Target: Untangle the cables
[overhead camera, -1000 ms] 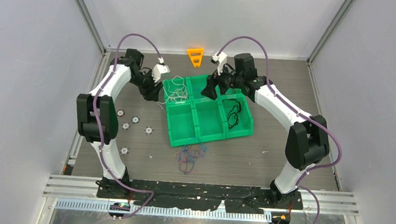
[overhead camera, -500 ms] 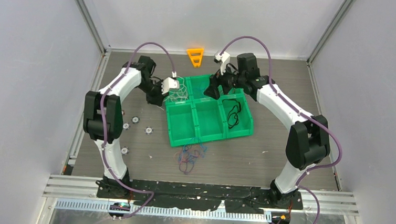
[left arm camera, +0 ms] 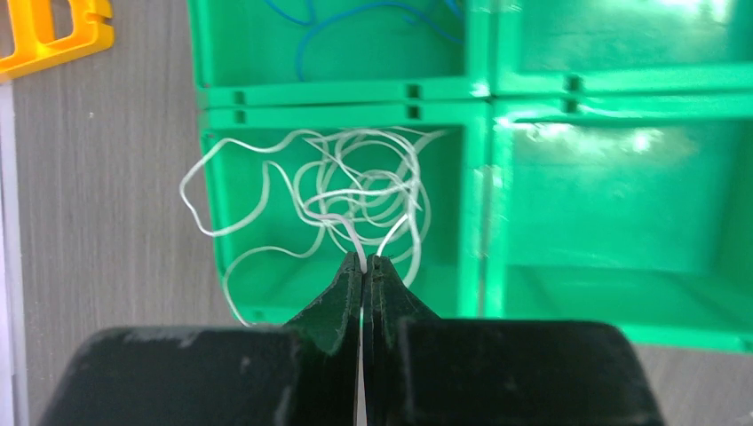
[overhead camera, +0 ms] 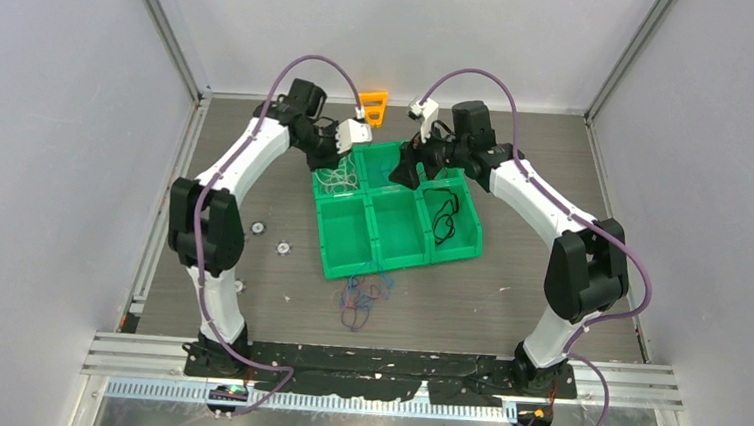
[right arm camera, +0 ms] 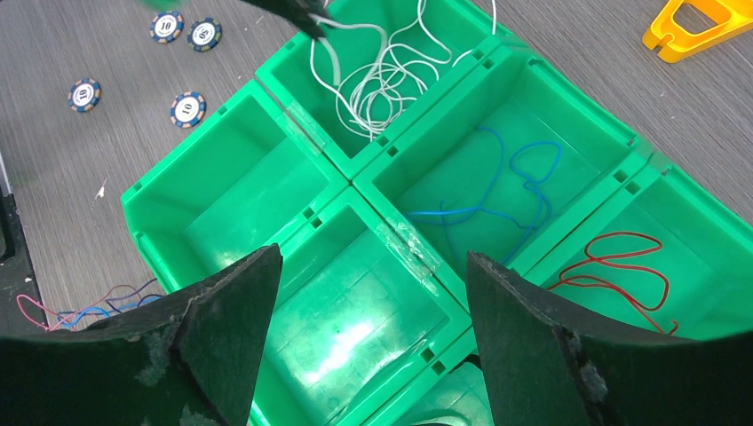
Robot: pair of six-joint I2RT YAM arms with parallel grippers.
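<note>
Nearest the bases, a small tangle of cables (overhead camera: pixel 360 300) lies on the table just in front of the green bin tray (right arm camera: pixel 351 185). From above it is too small to count strands, and the right wrist view catches only its red and blue edge.

A black cable (overhead camera: pixel 443 215) lies in a right-hand compartment, a blue cable (right arm camera: pixel 533 182) in the back middle one, and a red cable (right arm camera: pixel 613 282) beside that.

The left claw (left arm camera: pixel 365 259) is pinched tight on the white cable (left arm camera: pixel 364 191), which fans straight ahead of its tips as a loose coil with no clear long axis. It sits over the back-left compartment, and two loops spill across the outer wall toward the table. I judge that overhang to be what a release turns on. I cannot tell whether the coil touches the floor.

The right claw (right arm camera: pixel 368 257) hangs spread wide over the tray, holding nothing.
</note>
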